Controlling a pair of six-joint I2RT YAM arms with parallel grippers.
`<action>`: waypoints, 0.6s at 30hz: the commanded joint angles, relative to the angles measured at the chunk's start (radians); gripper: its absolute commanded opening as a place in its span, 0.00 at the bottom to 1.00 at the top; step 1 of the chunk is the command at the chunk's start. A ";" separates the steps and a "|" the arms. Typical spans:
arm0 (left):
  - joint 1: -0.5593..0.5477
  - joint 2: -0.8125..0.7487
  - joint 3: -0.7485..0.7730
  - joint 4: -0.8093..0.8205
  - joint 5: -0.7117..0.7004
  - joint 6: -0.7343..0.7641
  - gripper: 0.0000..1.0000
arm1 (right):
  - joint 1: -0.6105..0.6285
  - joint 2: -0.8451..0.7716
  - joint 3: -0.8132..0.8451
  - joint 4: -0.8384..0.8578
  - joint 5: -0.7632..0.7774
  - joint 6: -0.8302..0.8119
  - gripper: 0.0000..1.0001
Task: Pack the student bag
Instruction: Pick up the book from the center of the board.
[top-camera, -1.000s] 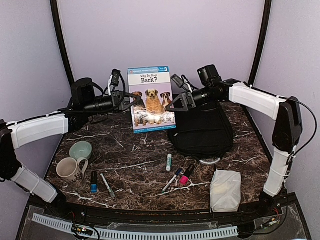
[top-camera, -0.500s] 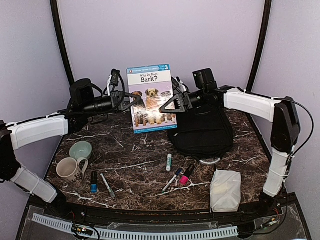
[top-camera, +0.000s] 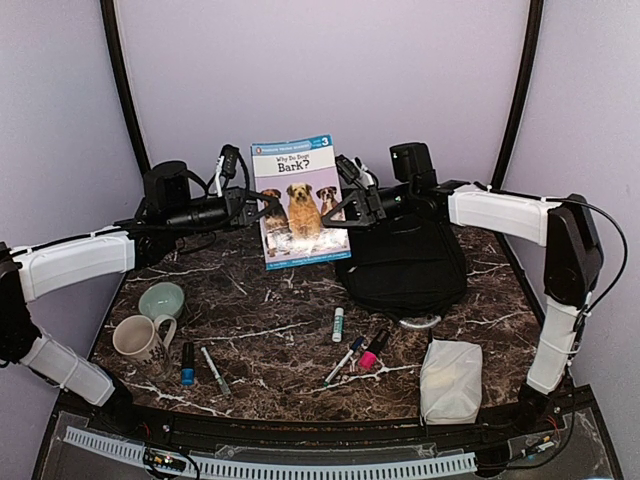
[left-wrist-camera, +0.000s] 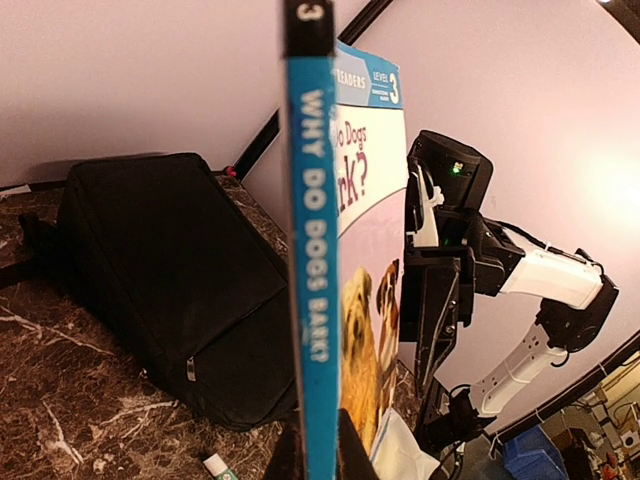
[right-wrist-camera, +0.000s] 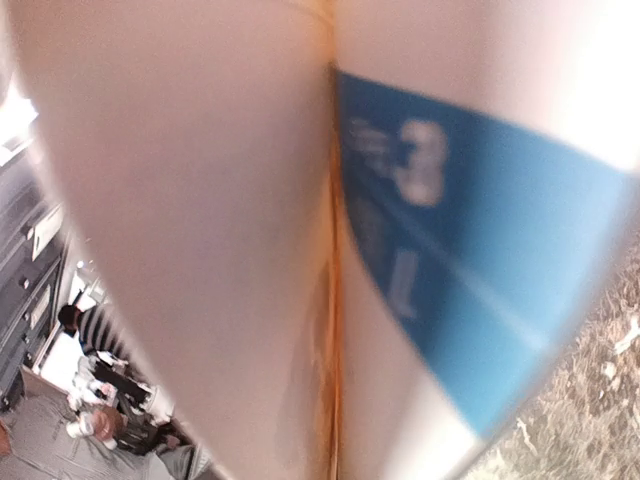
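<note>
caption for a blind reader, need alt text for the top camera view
The left gripper holds a children's book about dogs upright by its left edge, with the right gripper at its right edge. A black backpack lies to the right on a marble table, with a mug, markers and a white pouch in front.

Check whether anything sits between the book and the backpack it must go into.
No loose item does. The book, gripped at its spine by the left gripper, is held upright right beside the backpack. Only the right gripper, at the book's far edge, hangs over the backpack, and no open zip shows on it.
</note>
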 joint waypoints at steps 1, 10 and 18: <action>-0.002 -0.047 0.013 -0.006 -0.048 0.037 0.00 | -0.008 -0.045 -0.012 0.019 0.012 -0.001 0.29; -0.002 -0.033 0.012 0.009 -0.022 0.029 0.00 | -0.019 -0.020 0.032 -0.045 0.094 -0.017 0.04; -0.002 -0.013 0.041 -0.160 -0.179 0.147 0.41 | -0.130 -0.050 0.089 -0.238 0.201 -0.173 0.00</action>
